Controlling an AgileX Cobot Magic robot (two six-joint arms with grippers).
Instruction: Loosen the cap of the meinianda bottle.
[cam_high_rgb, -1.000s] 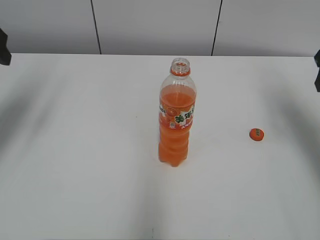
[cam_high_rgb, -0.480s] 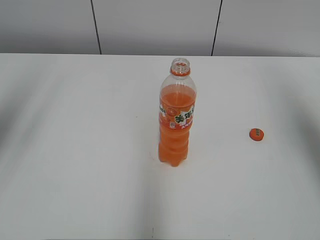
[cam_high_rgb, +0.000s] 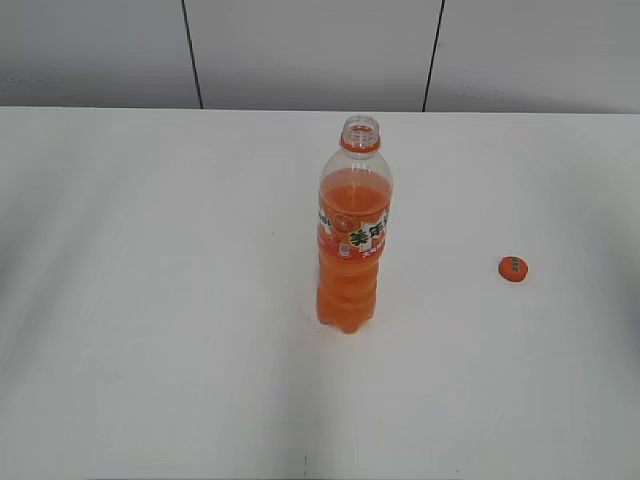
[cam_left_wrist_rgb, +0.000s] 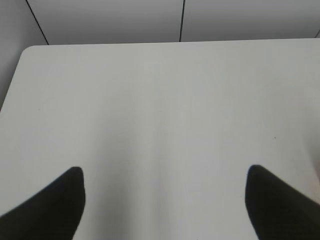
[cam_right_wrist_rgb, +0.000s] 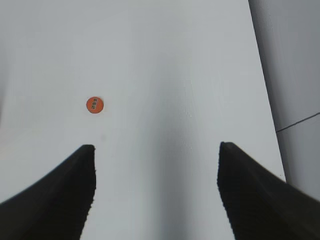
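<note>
Here the left claw (cam_left_wrist_rgb: 165, 200) hangs over bare white table (cam_left_wrist_rgb: 160, 110), its two dark fingers (cam_left_wrist_rgb: 50, 210) spread wide apart with nothing between them; only its own wrist camera shows it, as the outside camera catches neither arm. Further right, near the middle of the table (cam_high_rgb: 150, 300) in the outside view, the bottle (cam_high_rgb: 352, 240) stands upright, partly filled with orange drink, its label facing the camera. Its neck is open at the top, with only the orange ring around it. The cap (cam_high_rgb: 513, 268) lies flat on the table well to the right of the bottle, apart from it, green mark upward. Furthest right, the right claw (cam_right_wrist_rgb: 156, 185) hovers above the table (cam_right_wrist_rgb: 175, 75), fingers (cam_right_wrist_rgb: 55, 200) likewise spread wide and holding nothing. In its wrist camera the cap (cam_right_wrist_rgb: 94, 105) sits ahead of the left finger, clear of it, and the table's edge runs down the right side.
</note>
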